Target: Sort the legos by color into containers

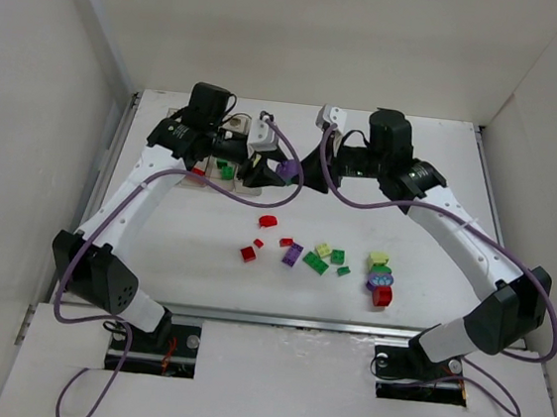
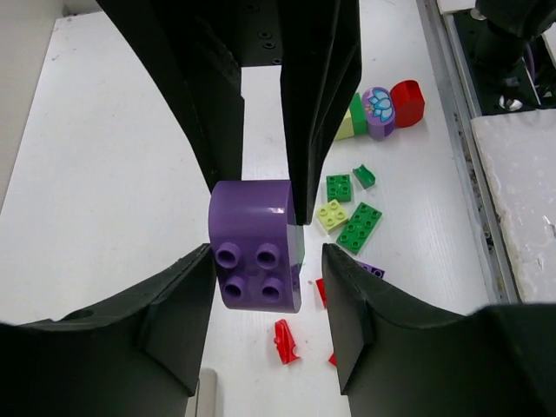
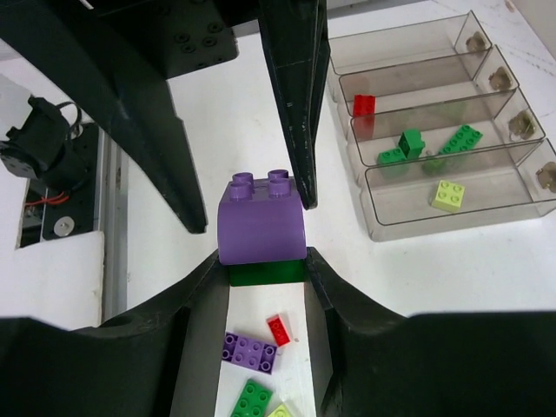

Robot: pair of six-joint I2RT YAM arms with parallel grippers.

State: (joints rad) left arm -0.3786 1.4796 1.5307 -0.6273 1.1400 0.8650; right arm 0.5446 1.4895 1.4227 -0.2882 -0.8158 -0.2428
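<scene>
While aloft, lego (image 3: pixel 261 228) in right gripper (image 3: pixel 263 262).

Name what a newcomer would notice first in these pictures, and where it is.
The purple brick stands out, held above the far middle of the table by the right gripper, with the left gripper open around it. Next, the scattered legos mid-table and the clear containers at far left, partly filled.

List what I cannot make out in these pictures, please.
- Top view: the left arm covers most of the containers.
- Right wrist view: the purple brick and right jaws hide most of the green brick.
- Left wrist view: the containers lie outside the frame, but for an edge.
</scene>
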